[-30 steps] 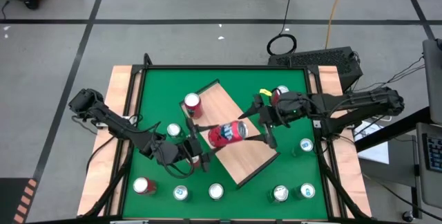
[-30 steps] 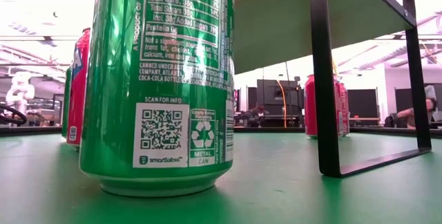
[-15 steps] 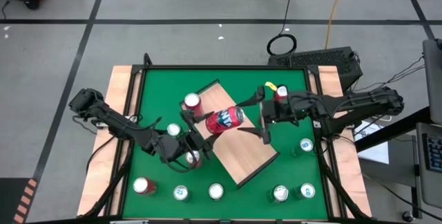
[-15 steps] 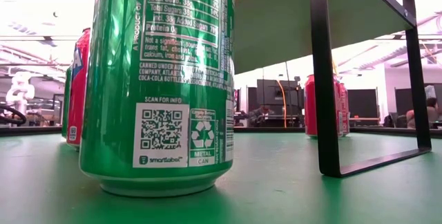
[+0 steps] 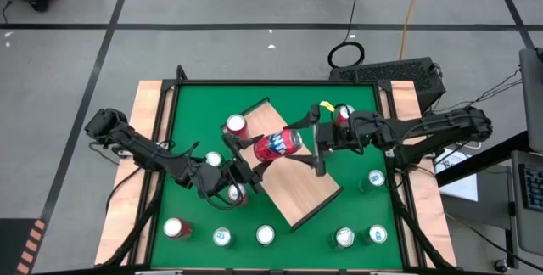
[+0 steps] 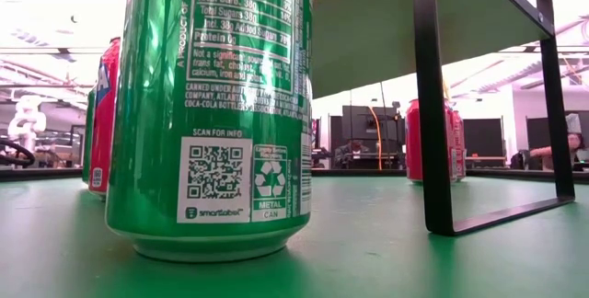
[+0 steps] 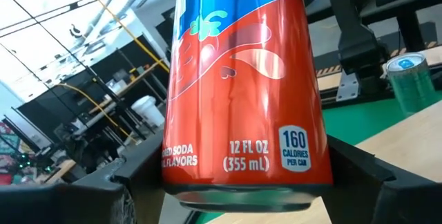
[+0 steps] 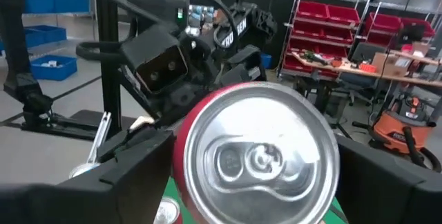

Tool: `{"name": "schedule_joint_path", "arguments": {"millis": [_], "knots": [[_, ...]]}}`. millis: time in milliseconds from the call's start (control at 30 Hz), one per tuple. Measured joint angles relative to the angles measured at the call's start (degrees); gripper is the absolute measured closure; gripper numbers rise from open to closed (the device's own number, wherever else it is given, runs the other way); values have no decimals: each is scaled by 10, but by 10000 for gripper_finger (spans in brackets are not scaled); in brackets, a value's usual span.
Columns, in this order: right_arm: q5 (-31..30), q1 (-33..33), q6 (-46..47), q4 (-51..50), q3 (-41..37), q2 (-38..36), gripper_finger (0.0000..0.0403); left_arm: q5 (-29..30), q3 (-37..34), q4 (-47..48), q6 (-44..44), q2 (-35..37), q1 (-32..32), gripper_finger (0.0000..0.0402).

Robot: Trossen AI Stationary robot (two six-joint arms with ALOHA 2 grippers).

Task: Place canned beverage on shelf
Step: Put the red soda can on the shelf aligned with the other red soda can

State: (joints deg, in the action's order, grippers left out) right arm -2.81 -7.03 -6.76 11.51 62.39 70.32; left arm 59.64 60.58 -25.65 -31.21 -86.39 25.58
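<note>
A: Where is the left end effector (image 5: 254, 158)?

B: It reaches in from the table's left side, over the shelf's left part. Its fingers are clamped on the sides of the red can (image 5: 278, 145), near the can's bottom end.

A: And the can itself?

B: It lies on its side in the air above the shelf (image 5: 305, 192), apart from the board, with its top end turned to the right. The left wrist view shows its printed side filling the gap between the two dark fingers (image 7: 138, 172).

A: What is the shelf like?

B: It is a light wood board with dark edges, set at an angle on the green table (image 5: 356, 211). A second red can (image 5: 236, 125) stands by its left corner.

A: And the right end effector (image 5: 307, 146)?

B: It faces the held can's top end, with its fingers spread wide on either side of it. Its wrist view looks straight at the silver lid. Whether the fingers touch the can cannot be told.

A: Anything else?

B: Several more cans stand along the table's near edge, among them a green one (image 5: 265, 235).
</note>
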Motion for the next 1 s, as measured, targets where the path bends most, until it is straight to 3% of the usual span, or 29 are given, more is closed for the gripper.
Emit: {"name": "schedule_joint_path", "arguments": {"millis": [233, 500, 833, 1000], "knots": [[1, 0, 0, 1, 0, 0, 107, 2, 0, 0, -11, 0, 0, 115], [15, 1, -1, -4, 0, 0, 110, 4, 0, 2, -8, 0, 0, 110], [33, 7, -28, -22, 0, -6, 110, -1, 0, 8, 98, 0, -1, 17], [36, 11, -68, -66, 0, -25, 110, -32, 0, 6, 150, 1, 6, 6]]}}
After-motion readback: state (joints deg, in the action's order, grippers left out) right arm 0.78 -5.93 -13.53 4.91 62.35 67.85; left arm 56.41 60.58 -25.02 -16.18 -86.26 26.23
